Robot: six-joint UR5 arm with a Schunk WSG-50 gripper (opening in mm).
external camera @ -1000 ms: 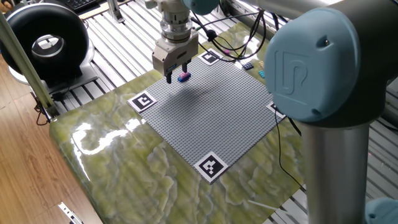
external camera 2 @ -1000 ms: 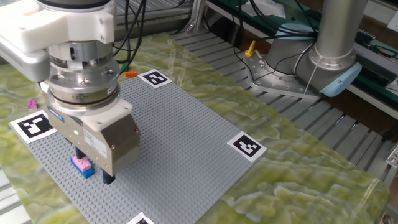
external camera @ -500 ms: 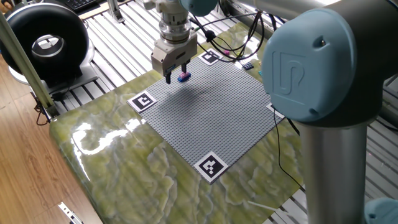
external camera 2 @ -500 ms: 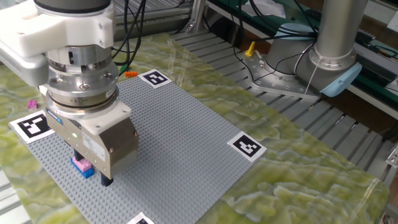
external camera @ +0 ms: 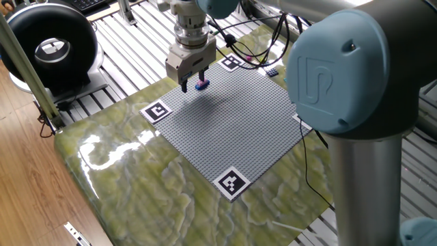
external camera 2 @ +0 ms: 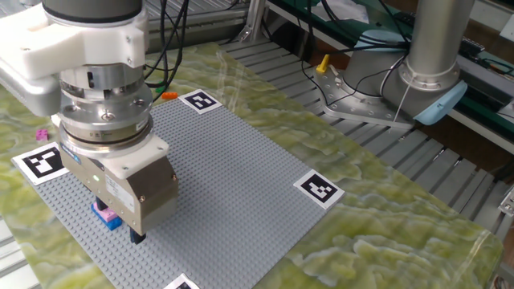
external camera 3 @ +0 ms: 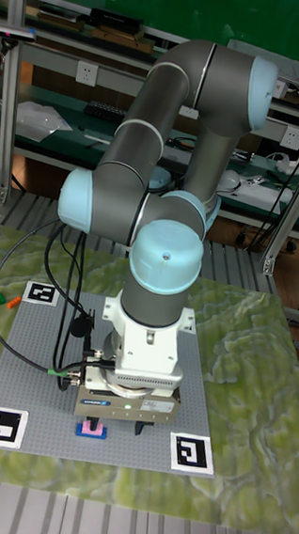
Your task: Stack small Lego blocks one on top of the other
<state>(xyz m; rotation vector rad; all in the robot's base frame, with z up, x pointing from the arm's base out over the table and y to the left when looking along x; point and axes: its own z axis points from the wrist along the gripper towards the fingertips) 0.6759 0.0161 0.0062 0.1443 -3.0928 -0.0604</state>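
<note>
a robotics lab: a pale blue and grey robot arm [external camera 3: 170,250] over a grey studded baseplate [external camera 2: 233,168] with black-and-white fiducial marker squares [external camera: 231,182], metal shelving [external camera 3: 71,45] and cables [external camera 2: 173,32] behind.

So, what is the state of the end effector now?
End effector: open, one finger right at the pink brick stacked on the blue brick, the other off to one side, not gripping.
</note>
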